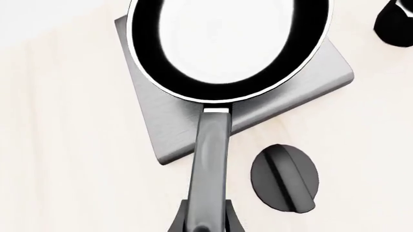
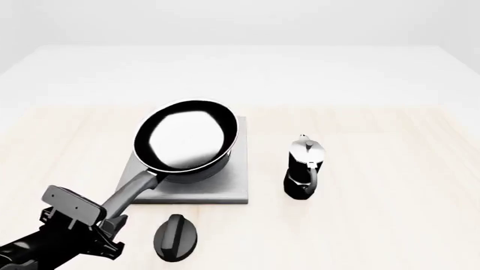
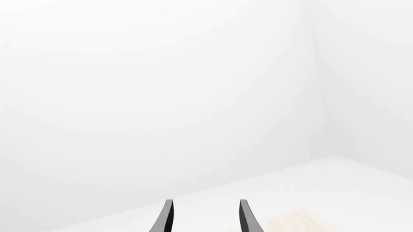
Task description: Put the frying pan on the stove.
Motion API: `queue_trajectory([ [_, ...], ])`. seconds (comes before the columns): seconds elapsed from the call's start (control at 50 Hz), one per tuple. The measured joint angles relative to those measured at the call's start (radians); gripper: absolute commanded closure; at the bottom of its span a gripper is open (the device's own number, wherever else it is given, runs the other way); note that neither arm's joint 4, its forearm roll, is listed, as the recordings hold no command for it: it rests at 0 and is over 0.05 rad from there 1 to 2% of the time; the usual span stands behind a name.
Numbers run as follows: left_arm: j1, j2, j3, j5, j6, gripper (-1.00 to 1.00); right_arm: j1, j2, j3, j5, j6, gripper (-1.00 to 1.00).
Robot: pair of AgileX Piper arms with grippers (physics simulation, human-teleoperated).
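While the left gripper (image 2: 112,220) pinches its handle, the frying pan (image 2: 188,140) sits over the stove (image 2: 225,188) — right gripper (image 3: 203,215) spread.

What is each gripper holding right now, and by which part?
The left gripper holds the pan by its handle's end; the right gripper is open, holding nothing.

The front view looks forward and down from above the near edge, taking in the whole table (image 2: 390,185) out to its far edge. The left wrist view hangs close above the stove (image 1: 293,96), frying pan (image 1: 219,48) and knob (image 1: 285,178), all shared with the front view. The right wrist view faces a pale wall, catching only a table corner.
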Motion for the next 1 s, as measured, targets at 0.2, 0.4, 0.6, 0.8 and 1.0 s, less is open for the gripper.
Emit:
queue_trajectory([
  [0.2,0.002,0.038,0.004,-0.035,-0.001,1.0,0.0,0.0,-0.003,0.002,0.001,-1.0],
  [0.4,0.008,0.068,0.002,-0.059,0.003,1.0,-0.001,0.0,-0.007,0.005,0.001,-1.0],
  [0.6,0.02,0.095,0.0,-0.079,0.008,1.0,-0.002,0.0,-0.011,0.01,0.001,-1.0],
  [0.8,0.037,0.12,-0.005,-0.096,0.015,1.0,-0.002,0.0,-0.009,0.009,0.002,-1.0],
  [1.0,0.042,0.143,-0.008,-0.111,0.015,1.0,-0.003,0.0,-0.008,0.008,0.003,-1.0],
])
